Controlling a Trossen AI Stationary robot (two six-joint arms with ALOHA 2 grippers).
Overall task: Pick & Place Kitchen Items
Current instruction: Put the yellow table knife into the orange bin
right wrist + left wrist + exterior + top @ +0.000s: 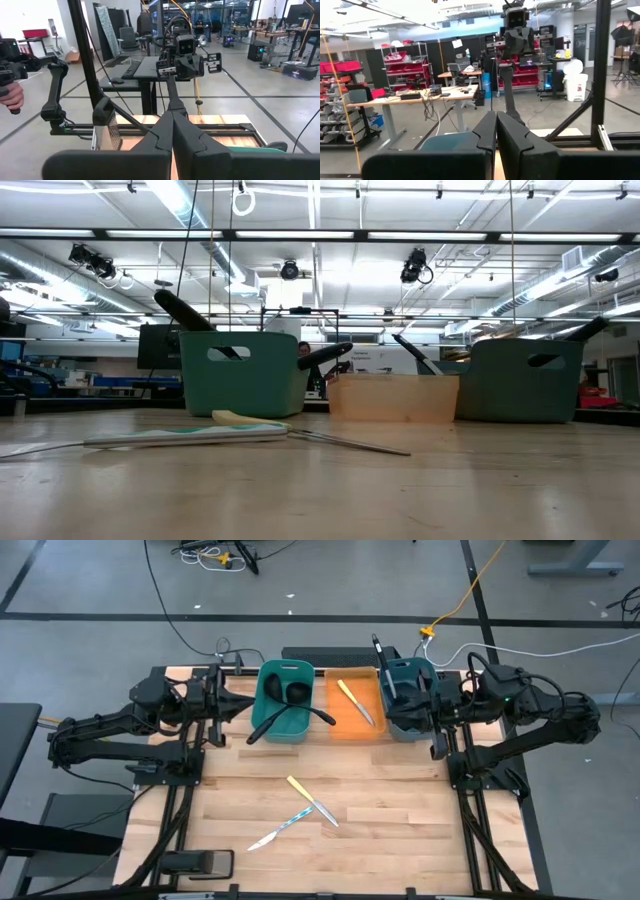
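Two knives lie flat on the wooden table, near its front: one with a pale yellow handle (312,798) and one with a light-blue handle (280,829). A third yellow-handled knife (355,701) lies in the orange tray (340,725). Two black ladles sit in the left teal bin (268,675), with their handles leaning over its near rim. A black utensil (381,652) sticks up from the right teal bin (410,725). My left gripper (245,703) is shut and holds nothing, raised beside the left bin. My right gripper (438,706) is shut and holds nothing, raised by the right bin.
The bins and the tray stand in a row along the table's far edge. A black device (205,862) sits at the near left edge. Bare wood lies between the row and the knives. A person's hand (11,97) shows beyond the table.
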